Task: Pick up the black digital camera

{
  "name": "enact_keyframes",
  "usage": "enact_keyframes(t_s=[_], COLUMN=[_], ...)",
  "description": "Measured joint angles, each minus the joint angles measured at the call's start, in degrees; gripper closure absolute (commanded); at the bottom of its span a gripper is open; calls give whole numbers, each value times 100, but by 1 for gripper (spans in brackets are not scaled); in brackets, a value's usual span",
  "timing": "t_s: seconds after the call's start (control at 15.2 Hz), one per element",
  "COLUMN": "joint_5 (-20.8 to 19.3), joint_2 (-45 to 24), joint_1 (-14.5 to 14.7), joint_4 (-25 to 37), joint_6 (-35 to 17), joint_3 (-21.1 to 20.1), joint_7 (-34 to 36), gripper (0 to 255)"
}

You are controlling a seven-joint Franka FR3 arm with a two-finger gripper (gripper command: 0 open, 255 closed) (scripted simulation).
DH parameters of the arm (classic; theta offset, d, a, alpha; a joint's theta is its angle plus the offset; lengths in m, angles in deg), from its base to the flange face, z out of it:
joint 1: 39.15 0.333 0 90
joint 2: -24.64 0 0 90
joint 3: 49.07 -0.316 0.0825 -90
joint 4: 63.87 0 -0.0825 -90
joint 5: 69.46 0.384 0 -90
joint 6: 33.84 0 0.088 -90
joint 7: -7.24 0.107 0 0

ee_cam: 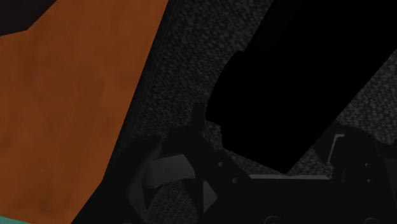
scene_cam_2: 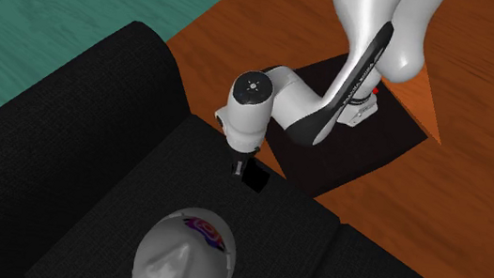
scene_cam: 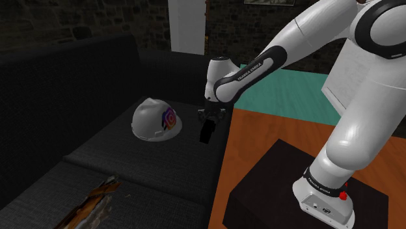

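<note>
Camera (ee_cam: 299,89) lies at the seat (scene_cam: 130,156) edge, between my gripper's (scene_cam: 209,123) fingers, which are spread wide and don't look to be touching it. I reckon it's rigid, light and slick, so pinch the flat sides mid-body. White helmet (scene_cam: 155,120) is at 9 o'clock in shoulder view.

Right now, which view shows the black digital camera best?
The wrist view: the black digital camera looms large against grey fabric. The shoulder and second exterior views show a small dark block by the gripper.
</note>
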Motion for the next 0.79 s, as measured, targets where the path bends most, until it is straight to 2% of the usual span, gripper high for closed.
enact_keyframes(t_s=[0.79], joint_5=[231], joint_2=[599], joint_1=[-5], joint_4=[352], joint_6=[928], joint_3=[7], joint_7=[-158], gripper=[255])
